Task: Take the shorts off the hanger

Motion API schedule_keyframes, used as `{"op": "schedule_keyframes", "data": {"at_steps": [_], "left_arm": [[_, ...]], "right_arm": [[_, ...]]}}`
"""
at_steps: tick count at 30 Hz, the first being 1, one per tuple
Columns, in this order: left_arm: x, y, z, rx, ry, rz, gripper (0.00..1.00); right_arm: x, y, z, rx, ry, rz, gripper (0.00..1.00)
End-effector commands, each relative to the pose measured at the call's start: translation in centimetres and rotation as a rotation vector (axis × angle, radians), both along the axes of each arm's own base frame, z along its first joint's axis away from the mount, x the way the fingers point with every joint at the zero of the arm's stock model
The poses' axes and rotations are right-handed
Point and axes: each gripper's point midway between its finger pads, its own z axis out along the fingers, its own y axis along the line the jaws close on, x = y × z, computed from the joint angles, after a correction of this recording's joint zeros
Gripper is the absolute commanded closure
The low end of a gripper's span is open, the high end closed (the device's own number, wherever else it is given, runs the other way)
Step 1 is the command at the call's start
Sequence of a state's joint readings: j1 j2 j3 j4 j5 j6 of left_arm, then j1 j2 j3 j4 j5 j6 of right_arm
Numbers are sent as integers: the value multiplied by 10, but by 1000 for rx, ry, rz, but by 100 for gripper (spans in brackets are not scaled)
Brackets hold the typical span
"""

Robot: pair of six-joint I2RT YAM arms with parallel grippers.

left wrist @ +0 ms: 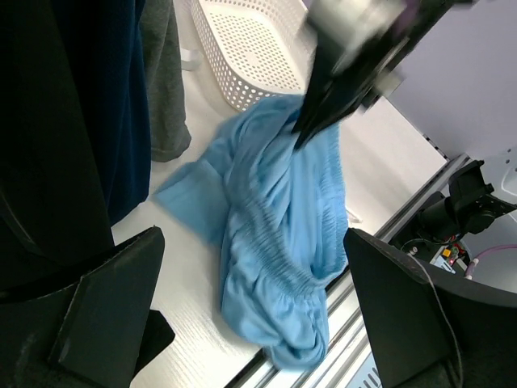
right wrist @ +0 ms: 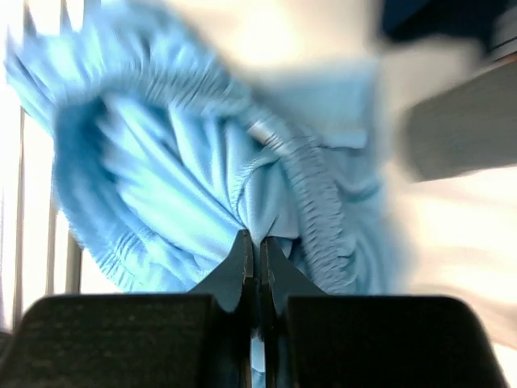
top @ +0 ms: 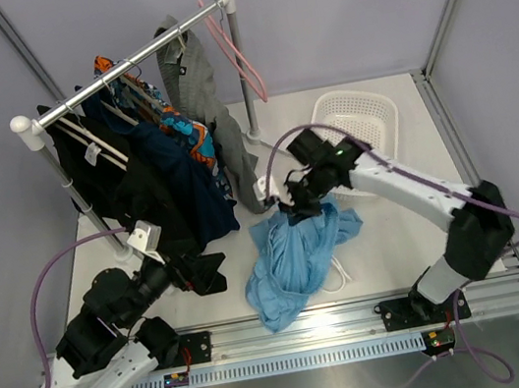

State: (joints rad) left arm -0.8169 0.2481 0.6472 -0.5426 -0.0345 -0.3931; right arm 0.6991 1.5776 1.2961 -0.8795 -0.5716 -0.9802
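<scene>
At the centre of the white table (top: 395, 231), from the top view: finds the light blue shorts (top: 295, 258) heaped on the surface, off the rack. Shows the right gripper (top: 300, 209) clamped on their 12 o'clock edge. Catches a white drawstring (top: 338, 278) looping out at 4 o'clock of the heap. Puts the left gripper (top: 215, 273) at 9 o'clock of the heap, spread wide, holding nothing, apart from the cloth. Sets the grey shirt (top: 198, 95) hanging from the rail (top: 133, 61) at 11 o'clock, between a pink hanger (top: 240, 48) and an orange-and-blue patterned garment (top: 184, 127). Adds black clothes (top: 130, 196) at 10 o'clock and a white perforated basket (top: 356, 118) at 1 o'clock.

From the left wrist: adds the gathered elastic waistband (left wrist: 279, 271) curving through the heap, too small to tell from above.

From the right wrist, though blurred: settles the grip, hidden from above by the wrist. Shows both fingertips pressed together on a thin fold of blue cloth.
</scene>
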Motion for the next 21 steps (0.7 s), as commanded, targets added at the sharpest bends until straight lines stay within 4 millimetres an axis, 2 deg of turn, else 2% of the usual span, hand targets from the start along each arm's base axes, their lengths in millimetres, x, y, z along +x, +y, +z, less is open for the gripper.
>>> {"op": "schedule_keyframes", "data": {"at_steps": [1, 2, 3, 5, 6, 7, 9, 10, 12, 13, 14, 17, 18, 19, 20, 21], "left_arm": [[4, 2, 13, -36, -44, 19, 1], [4, 2, 13, -34, -45, 21, 1], [4, 2, 13, -33, -48, 20, 1], [4, 1, 14, -34, -54, 20, 1], [4, 2, 14, -30, -53, 20, 1], [4, 2, 14, -29, -54, 19, 1], [5, 1, 14, -27, -57, 19, 1], [5, 1, 15, -29, -61, 19, 1], [5, 1, 16, -25, -65, 15, 1], [5, 1, 16, -23, -67, 13, 1], [5, 1, 17, -21, -71, 13, 1], [5, 0, 19, -20, -80, 8, 1], [5, -1, 20, -21, -82, 4, 1], [5, -2, 20, -22, -83, 1, 1], [5, -3, 22, -23, -86, -2, 1], [6, -3, 23, -22, -87, -2, 1]], "right_arm": [[-21, -6, 115, 301, 22, -14, 100], [-18, -10, 129, 346, 8, -37, 100], [-20, -16, 154, 412, -20, -62, 100], [-3, -32, 190, 495, -44, -184, 100], [5, -47, 208, 536, -29, -286, 100], [14, -54, 233, 588, -75, -320, 100], [23, -71, 263, 660, -116, -388, 100], [36, -90, 285, 709, -161, -468, 100], [45, -108, 307, 761, -178, -540, 100], [51, -117, 325, 790, -234, -557, 100], [69, -137, 328, 791, -261, -634, 100], [97, -165, 342, 798, -335, -731, 100], [117, -173, 335, 790, -318, -782, 100], [127, -177, 340, 799, -341, -792, 100], [149, -183, 328, 787, -310, -834, 100], [157, -184, 327, 791, -301, -846, 100]]}}
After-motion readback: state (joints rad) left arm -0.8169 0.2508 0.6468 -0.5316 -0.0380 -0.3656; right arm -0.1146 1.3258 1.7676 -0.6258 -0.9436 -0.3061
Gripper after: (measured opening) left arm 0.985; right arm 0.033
